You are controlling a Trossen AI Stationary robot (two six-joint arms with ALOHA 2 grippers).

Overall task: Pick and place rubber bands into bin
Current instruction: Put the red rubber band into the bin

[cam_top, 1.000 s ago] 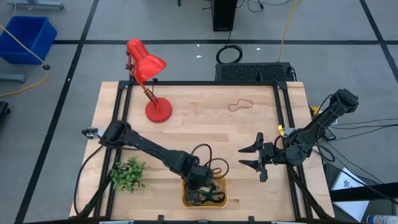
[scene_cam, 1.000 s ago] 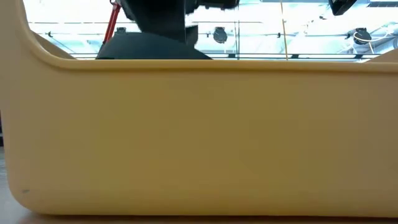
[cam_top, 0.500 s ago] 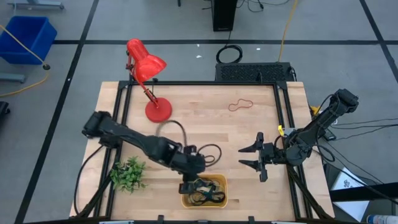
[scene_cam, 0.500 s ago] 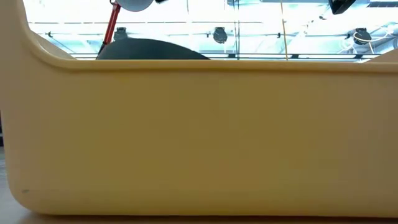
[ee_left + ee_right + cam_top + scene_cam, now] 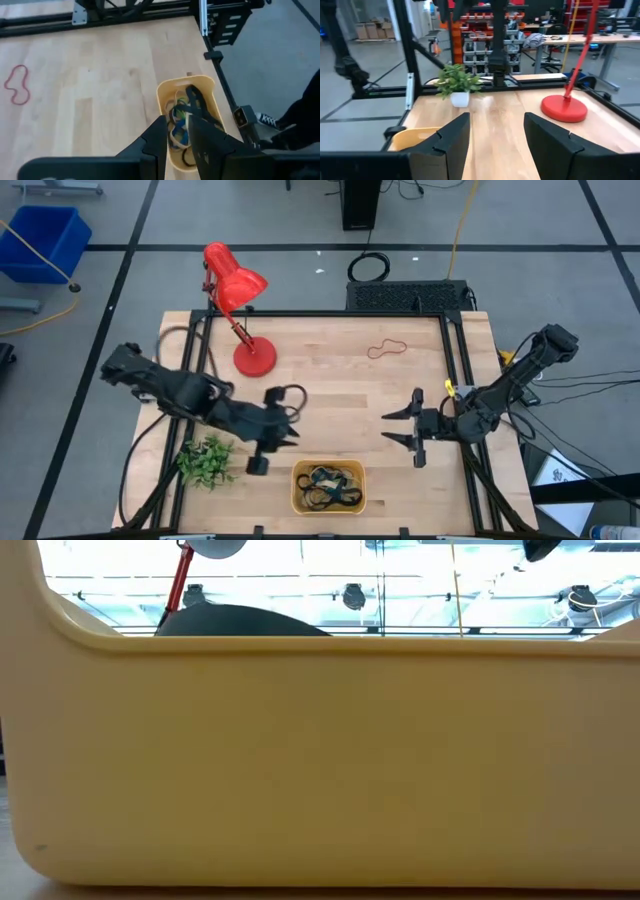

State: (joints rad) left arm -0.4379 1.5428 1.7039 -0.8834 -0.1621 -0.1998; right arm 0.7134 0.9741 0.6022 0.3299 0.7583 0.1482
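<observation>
The left pincer (image 5: 262,450) hangs above the bench (image 5: 330,385) just to the left of the bin (image 5: 303,502), between the bin and the small green plant (image 5: 205,459). Its two dark fingers (image 5: 155,137) stand close together with only a narrow gap, and nothing can be seen between them. In the left wrist view the fingers point down toward the bin, which lies past them near the bench's front edge.

The bin holds a tangle of rubber bands (image 5: 330,485): black loops mostly, with blue, green and tan ones among them. One more rubber band (image 5: 385,348), reddish, lies by itself on the bare wood toward the far right part of the bench, well apart from the bin and from both pincers. The same loop shows in the left wrist view, flat on the wood.

The right pincer (image 5: 405,430) hangs over the right side of the bench, its fingers spread wide and empty, pointing toward the middle. It is well to the right of the bin.

A red lamp (image 5: 238,290) stands at the far left of the bench, its round base on the wood. The low view is nearly filled by the bin's yellow wall (image 5: 320,760), with the lamp's stem just showing above the rim.
</observation>
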